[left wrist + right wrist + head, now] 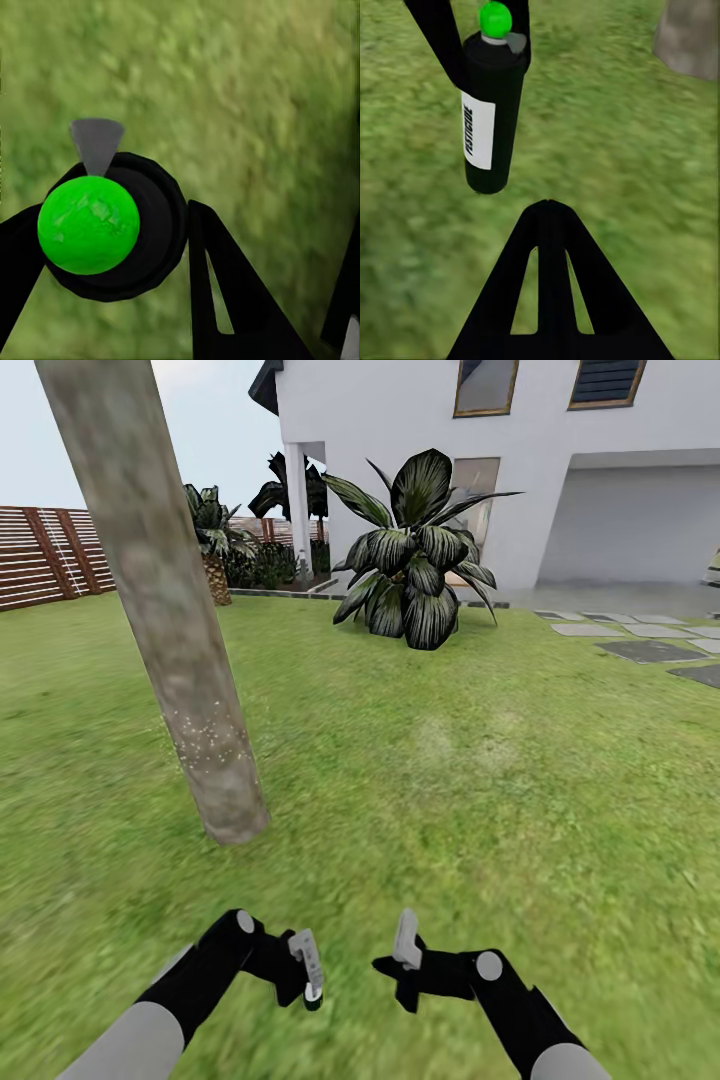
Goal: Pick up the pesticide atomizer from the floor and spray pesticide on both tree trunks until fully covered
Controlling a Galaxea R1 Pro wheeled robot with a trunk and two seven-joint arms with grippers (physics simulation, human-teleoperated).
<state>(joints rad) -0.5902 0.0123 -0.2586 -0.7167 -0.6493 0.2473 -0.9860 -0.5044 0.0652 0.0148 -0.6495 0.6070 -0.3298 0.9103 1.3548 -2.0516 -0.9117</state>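
Note:
One tree trunk (pixel 190 690), thick with grey-beige bark, leans up out of the lawn at the left of the head view; pale specks dot its bark low down. Its base (pixel 690 34) also shows in the right wrist view. My left gripper (pixel 308 972) is shut on the pesticide atomizer (pixel 90 225), a black bottle with a green top and a white label (pixel 493 112), held upright over the grass. The left gripper (pixel 109 232) clamps it from both sides. My right gripper (pixel 405 950) hovers beside it, shut and empty, its fingers (pixel 547 285) pointing at the bottle.
A large dark-leaved plant (pixel 415 570) stands ahead before the white house (pixel 540 470). A short palm (pixel 215 560) and the slatted wooden fence (pixel 40 555) are at the far left. Grey stepping stones (pixel 650 648) lie at the right. Grass (pixel 450 790) spreads around.

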